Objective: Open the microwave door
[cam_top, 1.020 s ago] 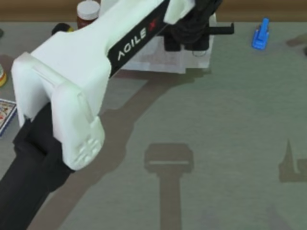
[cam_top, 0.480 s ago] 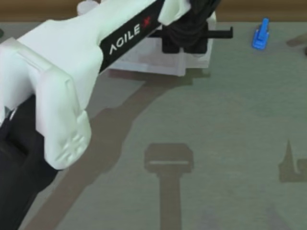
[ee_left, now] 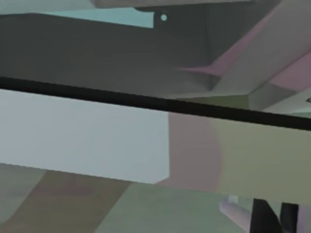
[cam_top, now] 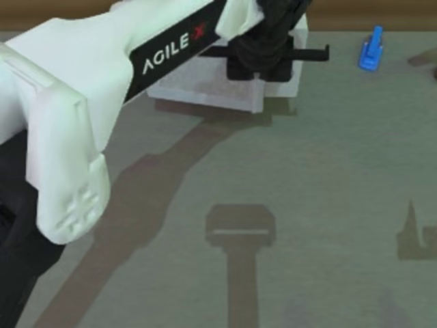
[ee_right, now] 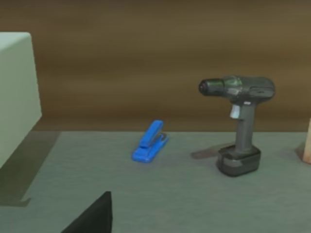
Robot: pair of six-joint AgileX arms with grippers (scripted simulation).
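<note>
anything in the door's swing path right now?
Nothing visible: the table in front of the microwave door is bare. The blue stapler sits apart, off to the right. The left tool is at the door.

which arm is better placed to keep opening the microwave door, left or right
Left. In the top view the left gripper is already at the microwave door, which stands ajar from the microwave. The right arm is out of the top view; its camera faces the blue stapler and drill.
</note>
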